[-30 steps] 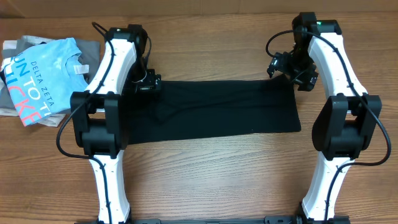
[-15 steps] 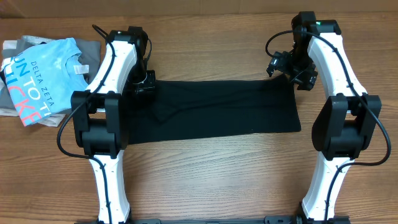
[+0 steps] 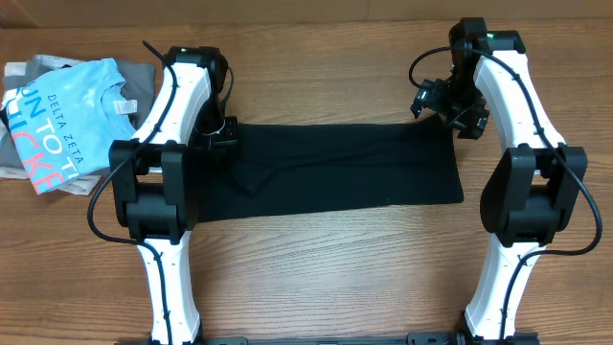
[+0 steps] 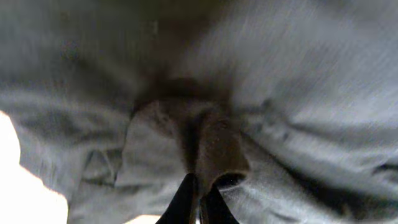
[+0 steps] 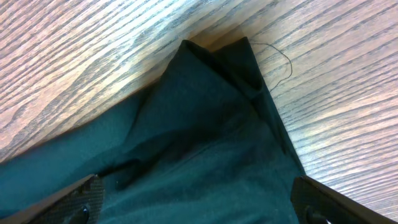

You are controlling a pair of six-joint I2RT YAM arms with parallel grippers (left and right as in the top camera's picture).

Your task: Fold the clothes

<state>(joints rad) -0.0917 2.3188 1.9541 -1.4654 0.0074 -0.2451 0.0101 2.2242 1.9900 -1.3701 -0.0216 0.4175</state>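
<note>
black T-shirt a long band on wooden worktop | left end effector down on its back-left corner | right end effector over back-right corner | light-blue DELTA ZETA shirt far left

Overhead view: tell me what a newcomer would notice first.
A black T-shirt lies spread as a long band across the wooden table between the two arms. The left fingers pinch its far left corner, the right fingers stand open over the far right corner. A light-blue shirt lies at the table's left edge.
</note>
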